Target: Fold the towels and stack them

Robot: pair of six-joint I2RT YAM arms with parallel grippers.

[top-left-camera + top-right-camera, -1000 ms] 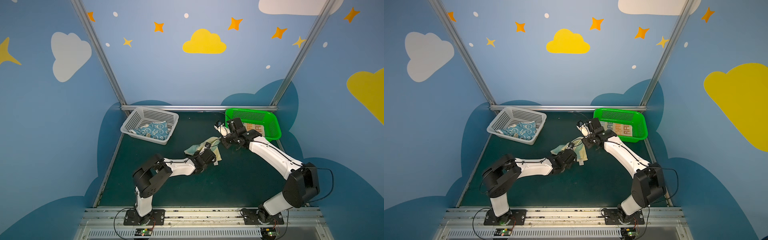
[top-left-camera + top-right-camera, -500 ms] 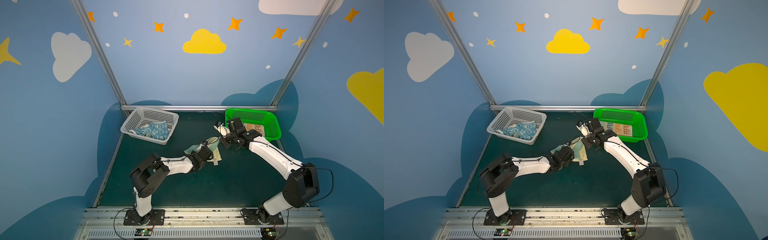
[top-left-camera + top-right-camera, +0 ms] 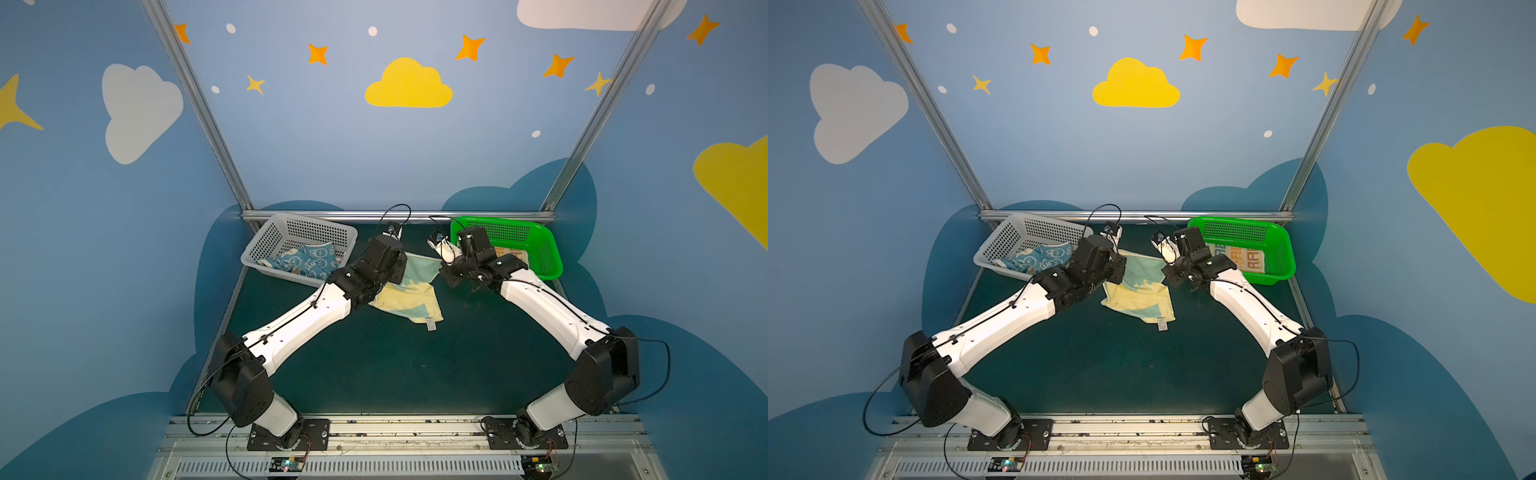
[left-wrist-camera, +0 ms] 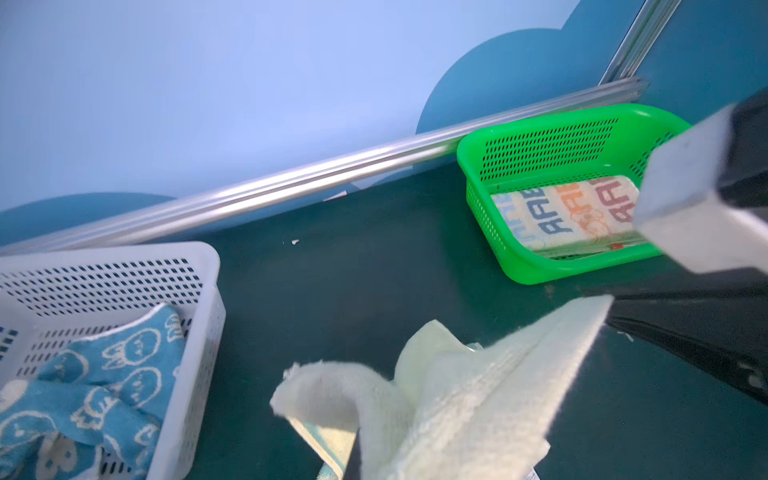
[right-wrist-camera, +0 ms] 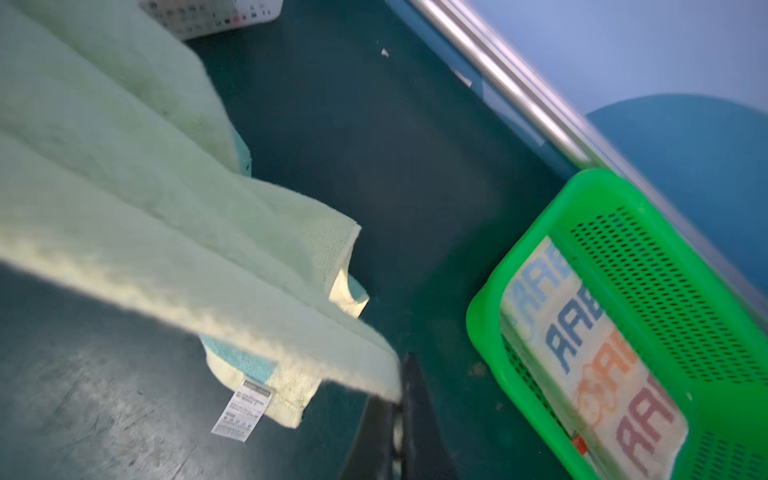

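Green tabletop [image 3: 395, 365], left claw [image 3: 400, 266] and right claw [image 5: 402, 395] pinching yellow towel [image 3: 411, 295]

Bright even light, sharp top views (wrist views motion-blurred)

Both arms have the same build: long white shells between black joint housings, with small dark screws in the white parts. The left arm [image 3: 307, 320] and the right arm [image 3: 548, 311] each end below in a black base plate [image 3: 316, 432], which is screwed on a silver rail [image 3: 395, 428]. Thin black cables [image 3: 668, 368] run along the links and loop out at the shoulders. The right tool [image 5: 401, 405] has black, narrow fingers [image 5: 417, 415].
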